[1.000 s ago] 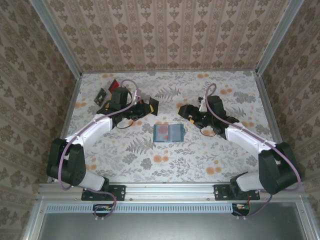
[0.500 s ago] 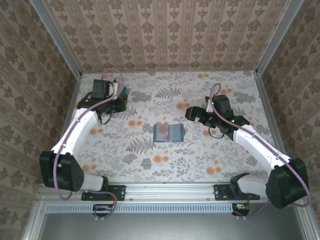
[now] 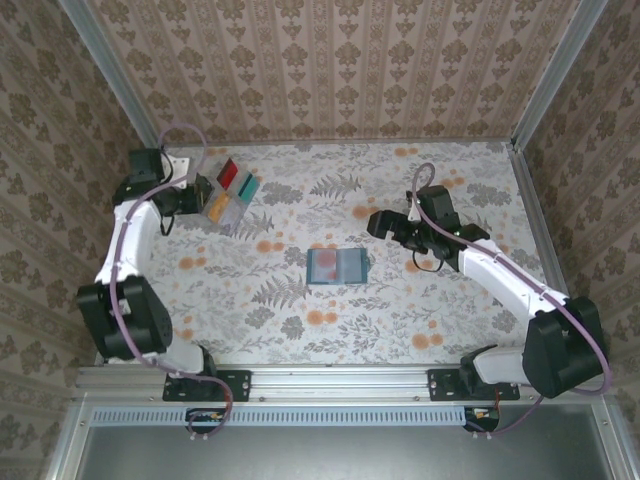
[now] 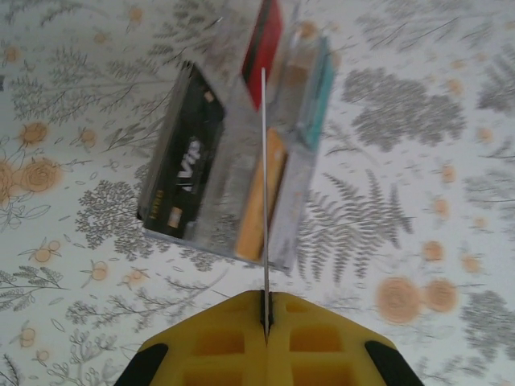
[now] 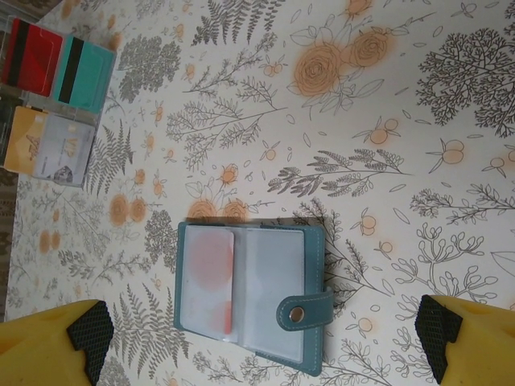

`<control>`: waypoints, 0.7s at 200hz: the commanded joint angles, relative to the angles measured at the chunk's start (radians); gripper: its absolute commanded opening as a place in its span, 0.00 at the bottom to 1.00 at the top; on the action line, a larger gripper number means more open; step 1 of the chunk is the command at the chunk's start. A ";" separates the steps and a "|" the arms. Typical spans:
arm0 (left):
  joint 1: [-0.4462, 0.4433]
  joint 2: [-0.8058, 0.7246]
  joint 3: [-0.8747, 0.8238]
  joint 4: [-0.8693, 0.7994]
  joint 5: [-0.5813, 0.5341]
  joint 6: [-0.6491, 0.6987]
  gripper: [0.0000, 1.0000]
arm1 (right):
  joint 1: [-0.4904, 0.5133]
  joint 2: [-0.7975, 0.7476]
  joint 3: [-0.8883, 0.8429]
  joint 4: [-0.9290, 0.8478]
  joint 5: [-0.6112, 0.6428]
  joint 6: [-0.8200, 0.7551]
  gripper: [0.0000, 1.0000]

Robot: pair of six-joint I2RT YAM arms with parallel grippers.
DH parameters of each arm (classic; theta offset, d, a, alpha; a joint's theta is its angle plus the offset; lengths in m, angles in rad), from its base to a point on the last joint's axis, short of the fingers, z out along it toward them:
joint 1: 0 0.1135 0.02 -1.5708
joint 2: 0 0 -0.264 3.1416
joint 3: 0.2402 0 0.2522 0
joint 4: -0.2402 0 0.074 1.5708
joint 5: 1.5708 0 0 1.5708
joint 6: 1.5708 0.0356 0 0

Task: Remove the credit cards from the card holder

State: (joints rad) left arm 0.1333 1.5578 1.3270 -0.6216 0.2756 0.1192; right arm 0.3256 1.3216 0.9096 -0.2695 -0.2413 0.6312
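- The card holder [image 3: 337, 266] lies open and inside-up on the middle of the counter [image 3: 420, 320], between the two arms and apart from both. Its snap strap [image 5: 310, 310] hangs loose at one edge.
- Several credit cards are already out, grouped at the far left of the counter and well apart from the holder: a red card [image 3: 228, 175], a teal card [image 3: 246, 185], a yellow-orange card [image 3: 217, 207] and a pale grey card [image 3: 234, 212]. The left wrist view also shows a black card [image 4: 181, 173] beside them.
- The left jaws are together, clamped on a thin held card [image 4: 264, 161] that shows edge-on over that group. I cannot tell its colour, or whether it is one of the cards already listed.
- The right jaws stand wide apart and hold nothing. They hang near the holder's far right corner, and the right wrist camera looks down on the open pockets.
- A reddish shape [image 5: 209, 265] shows through the left clear pocket, and I judge it to be a card not yet pulled. The other pocket looks pale, and I cannot tell whether it is filled.
- By my reading the task is mostly done. What remains is laying down the held card and emptying that pocket.
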 commanded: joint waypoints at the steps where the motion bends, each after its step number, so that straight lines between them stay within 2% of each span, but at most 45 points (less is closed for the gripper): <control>1: 0.008 0.089 0.083 0.023 0.041 0.110 0.00 | -0.011 0.000 0.032 -0.010 -0.022 0.000 1.00; 24: 0.010 0.161 0.160 -0.020 0.022 0.170 0.00 | -0.019 -0.004 0.023 -0.019 -0.037 -0.008 1.00; 89: 0.007 0.226 0.218 -0.030 -0.042 0.313 0.00 | -0.023 0.028 0.011 0.028 -0.079 0.041 1.00; 140: -0.002 0.277 0.237 -0.001 -0.123 0.339 0.00 | -0.022 0.016 0.005 0.017 -0.067 0.041 1.00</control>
State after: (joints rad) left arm 0.1375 1.8118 1.5414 -0.6273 0.2028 0.4141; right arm 0.3073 1.3457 0.9154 -0.2504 -0.2993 0.6617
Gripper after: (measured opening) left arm 0.048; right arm 0.995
